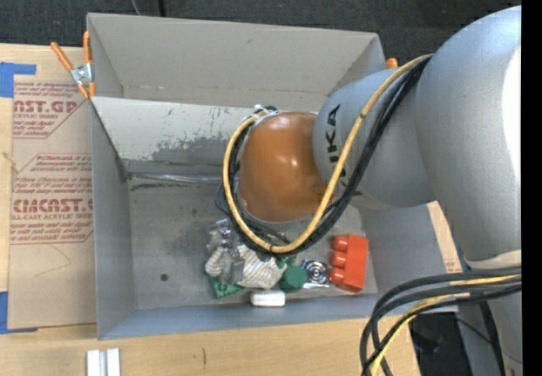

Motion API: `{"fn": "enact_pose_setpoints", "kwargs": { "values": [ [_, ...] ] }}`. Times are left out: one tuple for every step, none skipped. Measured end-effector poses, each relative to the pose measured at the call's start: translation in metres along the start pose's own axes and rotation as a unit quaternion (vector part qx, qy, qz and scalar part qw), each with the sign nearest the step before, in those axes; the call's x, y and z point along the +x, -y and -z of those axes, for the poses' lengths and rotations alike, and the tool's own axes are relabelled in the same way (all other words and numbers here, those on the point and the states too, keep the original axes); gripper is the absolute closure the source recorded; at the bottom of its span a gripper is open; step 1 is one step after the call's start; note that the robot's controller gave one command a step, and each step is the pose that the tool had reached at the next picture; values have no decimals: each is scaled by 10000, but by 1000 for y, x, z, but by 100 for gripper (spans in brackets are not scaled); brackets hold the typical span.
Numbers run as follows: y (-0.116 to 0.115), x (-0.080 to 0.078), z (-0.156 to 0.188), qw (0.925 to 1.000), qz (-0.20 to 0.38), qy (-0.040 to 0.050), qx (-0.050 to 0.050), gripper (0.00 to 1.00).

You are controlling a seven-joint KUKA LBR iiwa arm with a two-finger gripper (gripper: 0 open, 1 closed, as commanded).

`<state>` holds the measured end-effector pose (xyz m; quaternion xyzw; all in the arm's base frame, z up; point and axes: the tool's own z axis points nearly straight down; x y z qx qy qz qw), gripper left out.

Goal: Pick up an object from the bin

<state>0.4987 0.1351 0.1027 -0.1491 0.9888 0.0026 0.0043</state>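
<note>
One arm (406,146) reaches in from the right, bent steeply down, its orange wrist cover (279,167) over a small heap (246,268) of white and green bits by the front wall of the bin (152,196). Whether the gripper (225,240) is open or closed cannot be told.

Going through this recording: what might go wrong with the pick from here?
The crumpled white piece, green piece and small white piece lie tangled in one heap, so a grasp may lift two things or slip off.
That heap hugs the bin's near wall, which a descent might strike.
The orange wrist cover hides what lies beneath it.
</note>
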Motion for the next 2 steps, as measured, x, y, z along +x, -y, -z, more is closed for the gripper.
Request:
{"fn": "enact_pose_setpoints", "kwargs": {
  "values": [
    [2,-4,10,10000,-62,53,-2,100],
    [2,-3,3,10000,-73,38,-6,100]
  ]
}}
